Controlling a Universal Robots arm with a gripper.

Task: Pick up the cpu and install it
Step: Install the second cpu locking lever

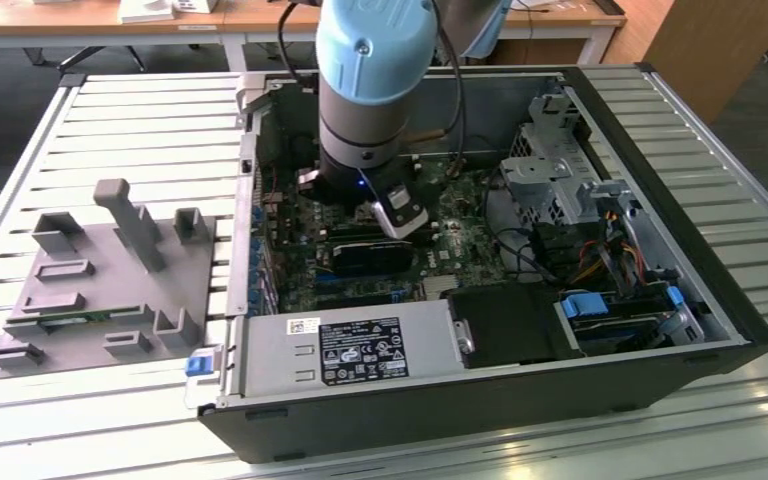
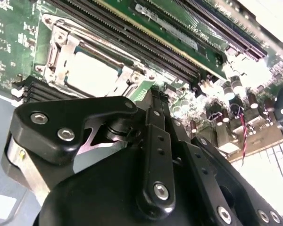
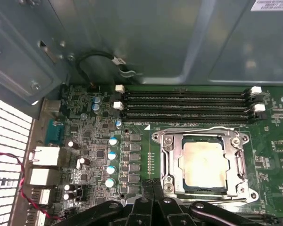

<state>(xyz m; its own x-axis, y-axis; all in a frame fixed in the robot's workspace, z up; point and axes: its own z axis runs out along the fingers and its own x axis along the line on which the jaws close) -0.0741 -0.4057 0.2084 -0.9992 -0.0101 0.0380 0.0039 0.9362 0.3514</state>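
Note:
The cpu [image 3: 203, 162] lies flat in the motherboard socket, its pale metal top facing up inside the silver socket frame [image 3: 167, 160]. The second wrist view shows the same cpu [image 2: 92, 73] inside that frame. My gripper [image 3: 153, 184] hangs above the board beside the socket, apart from the chip. Its black fingers [image 2: 156, 117] are pressed together and hold nothing. In the exterior view my arm [image 1: 364, 110] reaches down into the open computer case [image 1: 704, 200], over the middle of the motherboard.
Black memory slots [image 3: 186, 106] run along the socket's side. A power supply [image 1: 344, 350], a drive cage [image 1: 558, 170] and loose cables [image 1: 611, 250] crowd the case. A grey parts fixture [image 1: 104, 280] stands on the slatted table at the exterior view's left.

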